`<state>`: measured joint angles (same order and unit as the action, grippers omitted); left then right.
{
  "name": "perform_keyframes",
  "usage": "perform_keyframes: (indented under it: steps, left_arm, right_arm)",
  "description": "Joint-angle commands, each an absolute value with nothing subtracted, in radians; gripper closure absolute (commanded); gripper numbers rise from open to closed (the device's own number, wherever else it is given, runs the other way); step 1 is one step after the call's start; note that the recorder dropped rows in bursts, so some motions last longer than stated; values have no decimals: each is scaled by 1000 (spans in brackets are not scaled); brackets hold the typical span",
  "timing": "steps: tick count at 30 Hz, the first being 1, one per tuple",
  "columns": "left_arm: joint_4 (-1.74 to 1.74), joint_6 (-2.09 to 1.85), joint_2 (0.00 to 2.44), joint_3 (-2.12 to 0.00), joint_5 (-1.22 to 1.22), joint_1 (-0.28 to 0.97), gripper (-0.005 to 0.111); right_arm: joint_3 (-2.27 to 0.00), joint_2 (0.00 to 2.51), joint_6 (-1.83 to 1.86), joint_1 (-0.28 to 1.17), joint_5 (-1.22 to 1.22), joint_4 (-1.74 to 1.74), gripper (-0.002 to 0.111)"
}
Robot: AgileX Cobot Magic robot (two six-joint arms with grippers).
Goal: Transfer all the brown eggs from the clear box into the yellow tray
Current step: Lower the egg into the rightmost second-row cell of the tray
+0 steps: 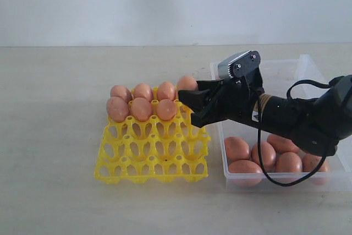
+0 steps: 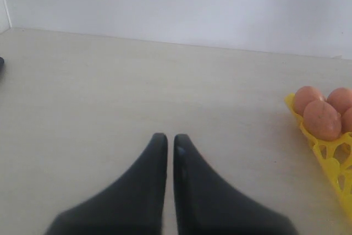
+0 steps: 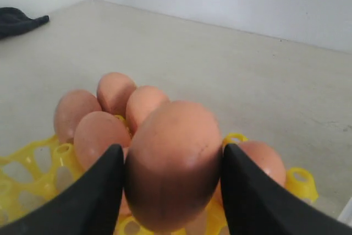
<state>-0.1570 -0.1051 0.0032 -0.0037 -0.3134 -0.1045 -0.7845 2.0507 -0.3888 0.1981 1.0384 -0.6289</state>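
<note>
R gripper (image 3: 171, 149) is clamped on one egg (image 3: 173, 174). Fingers press its sides and leave the underside free, so it can go straight down into a cup. It hovers at the tray's (image 1: 151, 163) edge nearest the box (image 1: 308, 64), level w/ the 2nd row, prob. aiming for that row's empty end cup beside the seven seated eggs (image 1: 141, 108). Leftover eggs (image 1: 263, 153) wait in the box next to the tray. L gripper (image 2: 170, 138) is pinched closed, empty, parked well off the tray to keep clear.

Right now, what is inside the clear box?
Several eggs lie at the front of the box. The arm covers its middle, so I cannot tell what is there.
</note>
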Motion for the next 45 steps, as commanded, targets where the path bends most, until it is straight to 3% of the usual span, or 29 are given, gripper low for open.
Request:
perform_keyframes:
  steps: [1, 31, 45]
  left_arm:
    - [-158, -109, 0, 0, -312, -107, 103]
    - [-158, -109, 0, 0, -312, -107, 103]
    - [-158, -109, 0, 0, -312, -107, 103]
  right_arm:
    - [-779, 2047, -377, 207, 1001, -634, 108]
    - [-839, 2065, -256, 242, 795, -542, 108]
    - [-839, 2067, -286, 242, 819, -608, 108]
